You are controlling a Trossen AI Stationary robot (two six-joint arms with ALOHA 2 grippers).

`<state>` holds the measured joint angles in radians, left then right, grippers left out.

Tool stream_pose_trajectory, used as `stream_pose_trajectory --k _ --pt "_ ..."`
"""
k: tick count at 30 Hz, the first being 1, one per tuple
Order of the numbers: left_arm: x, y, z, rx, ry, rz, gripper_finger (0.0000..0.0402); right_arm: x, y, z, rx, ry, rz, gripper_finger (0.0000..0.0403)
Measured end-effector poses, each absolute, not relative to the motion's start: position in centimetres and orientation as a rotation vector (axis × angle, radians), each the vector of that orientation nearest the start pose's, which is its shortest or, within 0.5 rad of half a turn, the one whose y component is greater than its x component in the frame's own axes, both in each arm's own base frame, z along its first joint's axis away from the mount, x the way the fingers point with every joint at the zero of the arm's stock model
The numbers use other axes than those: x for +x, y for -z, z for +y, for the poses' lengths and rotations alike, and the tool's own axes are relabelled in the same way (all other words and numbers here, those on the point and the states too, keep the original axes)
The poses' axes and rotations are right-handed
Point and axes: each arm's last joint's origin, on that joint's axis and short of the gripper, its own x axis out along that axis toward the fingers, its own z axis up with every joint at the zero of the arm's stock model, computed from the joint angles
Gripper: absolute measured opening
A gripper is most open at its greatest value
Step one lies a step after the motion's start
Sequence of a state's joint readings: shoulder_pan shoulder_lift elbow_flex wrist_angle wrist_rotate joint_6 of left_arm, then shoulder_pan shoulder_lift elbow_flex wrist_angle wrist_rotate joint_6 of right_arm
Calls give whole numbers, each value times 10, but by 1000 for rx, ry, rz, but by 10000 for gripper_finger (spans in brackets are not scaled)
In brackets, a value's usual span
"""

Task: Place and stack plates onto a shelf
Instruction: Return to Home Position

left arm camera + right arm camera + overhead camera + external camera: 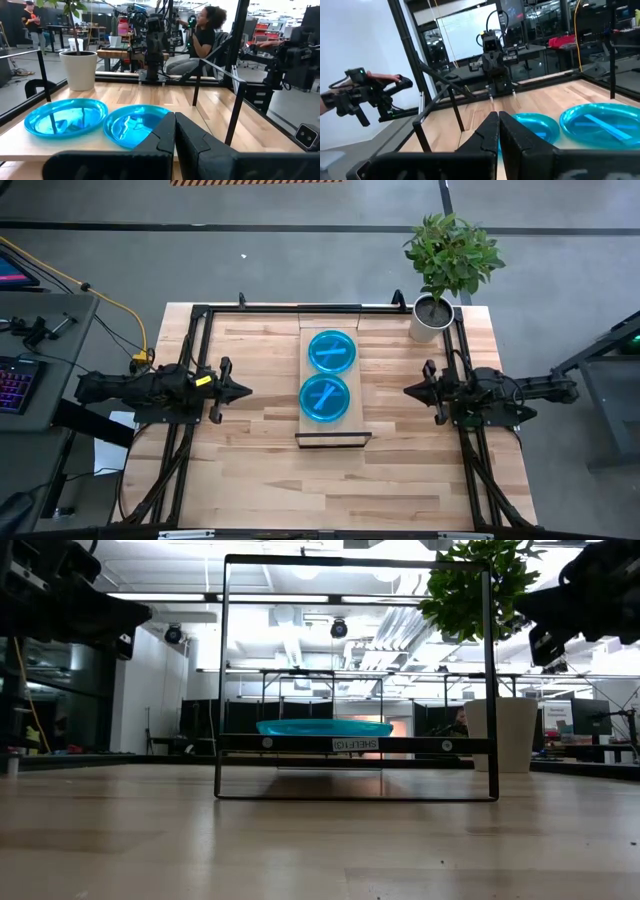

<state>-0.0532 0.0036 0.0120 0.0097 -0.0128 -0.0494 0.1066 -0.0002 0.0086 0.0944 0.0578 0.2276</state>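
Two cyan-blue plates lie side by side along the light-wood shelf (335, 430) at the table's middle: a far plate (332, 351) and a near plate (325, 399), flat on the board. Whether more lie stacked beneath them does not show. The low view shows a plate (323, 727) on the raised board inside the black frame (222, 680). My left gripper (245, 390) hovers left of the shelf, shut, its fingers (167, 142) pointing at the plates (132, 125). My right gripper (408, 390) hovers to the right, shut, facing the plates (602, 120).
A potted plant (432, 315) stands at the table's far right corner. A black rail frame (250, 308) borders the table's far edge and sides. Bare wood (340, 490) lies near the front edge. A person (205, 30) sits beyond the table; a hand (382, 79) shows at the side.
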Motion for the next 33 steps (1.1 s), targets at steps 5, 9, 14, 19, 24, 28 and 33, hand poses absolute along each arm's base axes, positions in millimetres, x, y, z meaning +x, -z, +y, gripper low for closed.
stream_pose_trajectory --k 5,9,14,19,24,28,33 --pt "97 -168 -5 -50 41 -16 1 96 -174 9 235 -60 -82 0" --pt "97 -168 -5 -50 42 -17 1 97 -173 9 233 -58 -67 0" --pt "97 -168 -5 -50 42 -17 1 97 -170 9 231 -56 -41 0" --pt "97 -168 -5 -50 42 -18 0 97 -168 9 229 -53 -19 0" --pt "97 -168 -5 -50 42 -17 0 97 -168 9 229 -53 -16 0" --pt "97 -168 -5 -50 42 -17 0 97 -168 9 229 -53 -16 0" --pt "97 -168 -5 -50 42 -18 0 97 -168 9 229 -53 -16 0"
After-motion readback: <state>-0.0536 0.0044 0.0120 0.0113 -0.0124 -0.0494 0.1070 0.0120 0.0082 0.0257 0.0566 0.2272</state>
